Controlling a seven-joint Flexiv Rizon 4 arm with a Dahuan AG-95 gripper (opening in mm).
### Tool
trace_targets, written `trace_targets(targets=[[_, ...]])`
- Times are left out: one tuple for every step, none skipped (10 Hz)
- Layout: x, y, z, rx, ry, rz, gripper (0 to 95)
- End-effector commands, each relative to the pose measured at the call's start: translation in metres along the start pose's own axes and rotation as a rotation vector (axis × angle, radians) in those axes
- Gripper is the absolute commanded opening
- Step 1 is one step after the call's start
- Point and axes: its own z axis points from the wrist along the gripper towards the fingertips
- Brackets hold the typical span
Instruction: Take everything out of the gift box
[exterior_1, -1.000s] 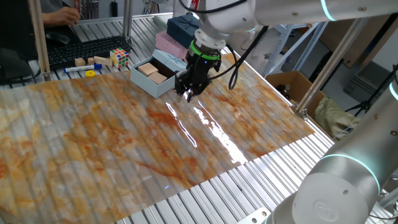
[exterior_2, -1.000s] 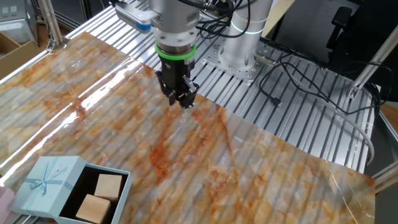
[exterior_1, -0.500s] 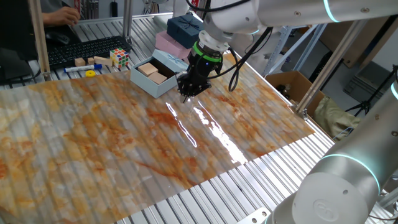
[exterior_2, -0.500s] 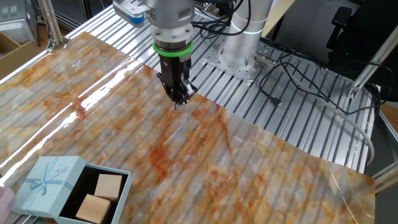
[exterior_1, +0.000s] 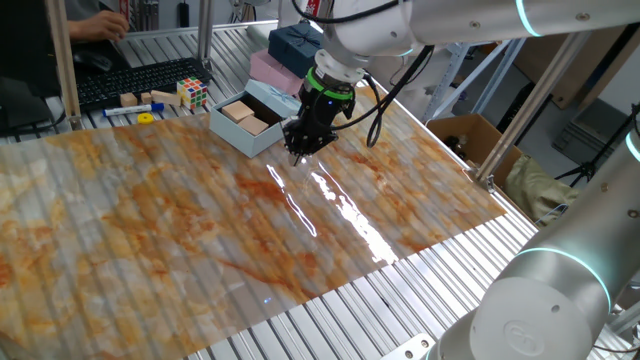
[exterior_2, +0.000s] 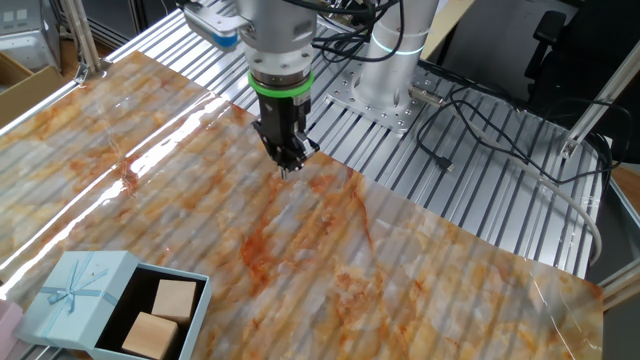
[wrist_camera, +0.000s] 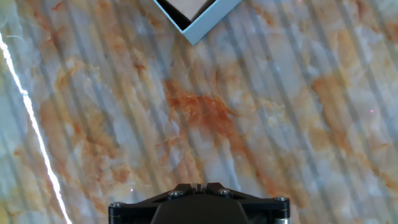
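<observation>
My pincer (exterior_1: 299, 155): clenched, fingers drawn together to a point and grasping nothing; it hangs high over the marbled sheet (exterior_1: 200, 220), tips well above it; in the other fixed view my pincer (exterior_2: 288, 165) points down near the sheet's far edge.

Gift box (exterior_1: 243, 124): lid open, resting on the sheet; in one fixed view it lies at about 10 o'clock from my pincer, near but apart; in the other fixed view the gift box (exterior_2: 115, 302) sits well apart, at about 7 o'clock; in the hand view only a corner of the gift box (wrist_camera: 200, 23) shows, at 12 o'clock, dark inside.

Wooden blocks (exterior_2: 163, 315): two, pale tan, side by side inside the box; in one fixed view the wooden blocks (exterior_1: 246, 116) fill most of the dark inside.

Beyond the box: a pink box (exterior_1: 272, 70) and a dark navy box (exterior_1: 297, 43) behind it; a Rubik's cube (exterior_1: 193, 93) at about 9 o'clock from the box, off the sheet.
</observation>
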Motion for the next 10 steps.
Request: trace_targets(targets=[[-0.001, 0.001, 0.003, 0.010, 0.001, -0.012, 0.0], [-0.002, 0.002, 0.005, 0.011, 0.002, -0.017, 0.0], [-0.003, 0.002, 0.008, 0.019, 0.004, -0.028, 0.0], [-0.004, 0.003, 0.009, 0.025, 0.007, -0.036, 0.0], [-0.007, 0.004, 0.011, 0.037, 0.016, -0.041, 0.0], [-0.009, 0.005, 0.013, 0.040, 0.027, -0.038, 0.0], [-0.013, 0.006, 0.014, 0.045, 0.042, -0.032, 0.0], [-0.015, 0.007, 0.016, 0.050, 0.053, -0.022, 0.0], [-0.021, 0.008, 0.020, 0.058, 0.062, -0.018, 0.0], [-0.027, 0.010, 0.024, 0.060, 0.061, -0.018, 0.0]])
